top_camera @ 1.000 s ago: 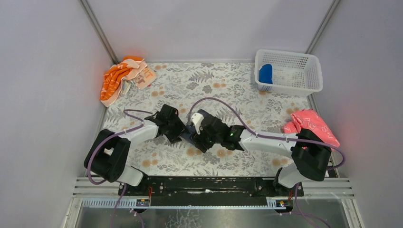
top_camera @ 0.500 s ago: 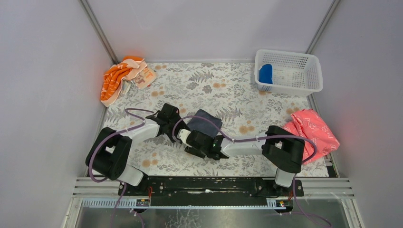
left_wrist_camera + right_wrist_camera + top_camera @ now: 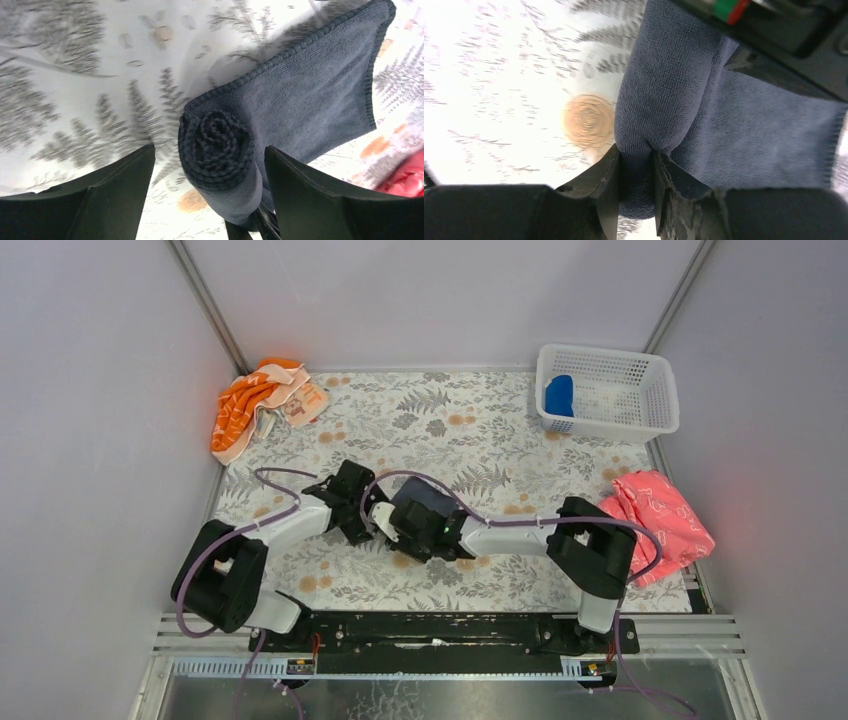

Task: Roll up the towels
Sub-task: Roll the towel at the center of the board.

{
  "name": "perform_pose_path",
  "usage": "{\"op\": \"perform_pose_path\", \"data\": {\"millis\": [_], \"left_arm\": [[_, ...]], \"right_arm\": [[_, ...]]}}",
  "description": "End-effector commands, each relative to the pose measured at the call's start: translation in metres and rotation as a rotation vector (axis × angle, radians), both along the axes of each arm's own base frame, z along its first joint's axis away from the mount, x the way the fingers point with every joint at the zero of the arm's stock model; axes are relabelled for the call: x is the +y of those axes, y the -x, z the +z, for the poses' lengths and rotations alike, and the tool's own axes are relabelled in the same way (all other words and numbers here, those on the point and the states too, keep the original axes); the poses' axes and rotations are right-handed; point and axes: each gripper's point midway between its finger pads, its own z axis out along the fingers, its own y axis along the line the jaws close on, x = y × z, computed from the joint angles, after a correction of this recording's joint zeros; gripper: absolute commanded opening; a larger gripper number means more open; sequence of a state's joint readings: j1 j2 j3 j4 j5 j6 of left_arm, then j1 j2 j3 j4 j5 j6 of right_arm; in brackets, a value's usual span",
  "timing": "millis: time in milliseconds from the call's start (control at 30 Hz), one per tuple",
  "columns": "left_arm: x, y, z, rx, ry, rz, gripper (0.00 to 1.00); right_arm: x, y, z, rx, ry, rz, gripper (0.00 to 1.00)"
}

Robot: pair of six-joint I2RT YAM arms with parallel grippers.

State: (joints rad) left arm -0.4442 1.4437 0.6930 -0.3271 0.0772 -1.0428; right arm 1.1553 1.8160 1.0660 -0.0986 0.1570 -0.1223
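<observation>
The dark slate-grey towel [image 3: 216, 150] lies on the flowered table cover, partly rolled, with its flat part [image 3: 310, 95] spreading away to the right. My left gripper [image 3: 209, 150] is open, its jaws standing either side of the roll's spiral end without touching it. My right gripper [image 3: 636, 152] is shut on the opposite end of that grey towel [image 3: 659, 100], pinching the cloth. From above, the left gripper [image 3: 368, 515] and right gripper [image 3: 393, 532] meet near the table's middle and hide most of the towel. The blue towel [image 3: 559, 395] lies rolled in the white basket [image 3: 607, 350].
An orange patterned cloth [image 3: 262, 400] is bunched in the far left corner. A pink cloth [image 3: 660, 510] lies at the right edge, beside the right arm's elbow. The basket stands at the far right against the wall. Purple cables loop over both arms.
My right gripper has slid in to the roll's near end and shut on it. My left gripper's jaws have spread wider, off the roll.
</observation>
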Motion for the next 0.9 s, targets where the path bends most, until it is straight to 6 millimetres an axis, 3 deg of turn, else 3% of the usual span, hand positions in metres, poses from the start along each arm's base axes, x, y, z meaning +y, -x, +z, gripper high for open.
{"op": "perform_pose_path", "data": {"millis": [0,167,367,600,867], "left_arm": [[0.042,0.028,-0.007,0.054,-0.178,0.049,0.83],[0.05,0.031,0.013,0.009,-0.186,0.074,0.91],[0.05,0.039,0.022,-0.001,-0.151,0.094,0.92],[0.022,0.033,0.026,-0.02,-0.022,0.038,0.93],[0.006,0.012,0.021,-0.031,-0.01,0.02,0.92]], "right_arm": [[0.017,0.06,-0.005,0.445,-0.134,0.091,0.24],[0.02,0.053,0.007,0.662,-0.286,0.032,0.24],[0.016,0.046,0.002,0.903,-0.372,-0.036,0.25],[0.007,0.035,-0.004,1.104,-0.473,-0.129,0.29],[-0.003,0.025,-0.021,1.125,-0.45,-0.203,0.31]]}}
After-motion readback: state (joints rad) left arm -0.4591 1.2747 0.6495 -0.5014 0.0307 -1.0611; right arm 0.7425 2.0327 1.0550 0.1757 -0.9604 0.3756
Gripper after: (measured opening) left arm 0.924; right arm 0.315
